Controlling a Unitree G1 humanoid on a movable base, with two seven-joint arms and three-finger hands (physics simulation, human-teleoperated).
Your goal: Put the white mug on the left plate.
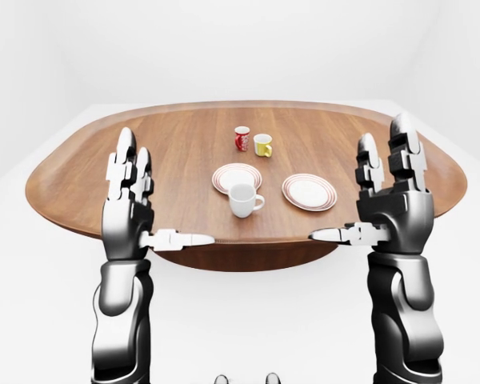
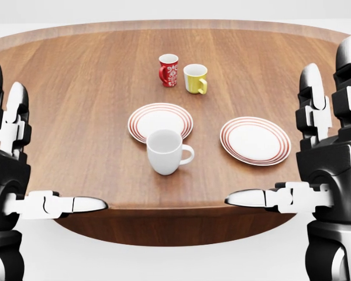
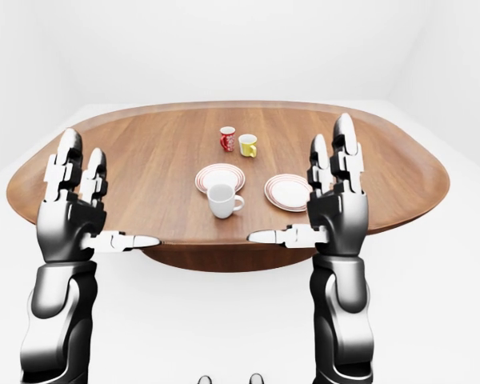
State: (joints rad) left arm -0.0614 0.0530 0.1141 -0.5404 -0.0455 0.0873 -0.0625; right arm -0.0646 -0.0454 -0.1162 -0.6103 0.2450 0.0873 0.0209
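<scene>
The white mug (image 2: 165,151) stands upright on the wooden table (image 2: 76,88), its handle pointing right. In the head view it sits just below the left plate (image 2: 161,119), a white plate with red rim rings, and covers that plate's lower edge. My left hand (image 1: 144,200) is open and raised at the left, its fingers reaching above the table's near edge. My right hand (image 1: 376,200) is open and raised at the right. Both hold nothing, fingers up and thumbs pointing inward. The mug lies between them, further up the view.
A second red-ringed plate (image 2: 255,140) lies to the right of the mug. A red patterned mug (image 2: 168,70) and a yellow mug (image 2: 195,78) stand side by side above the left plate. The table's rounded near edge (image 2: 175,225) runs between my thumbs.
</scene>
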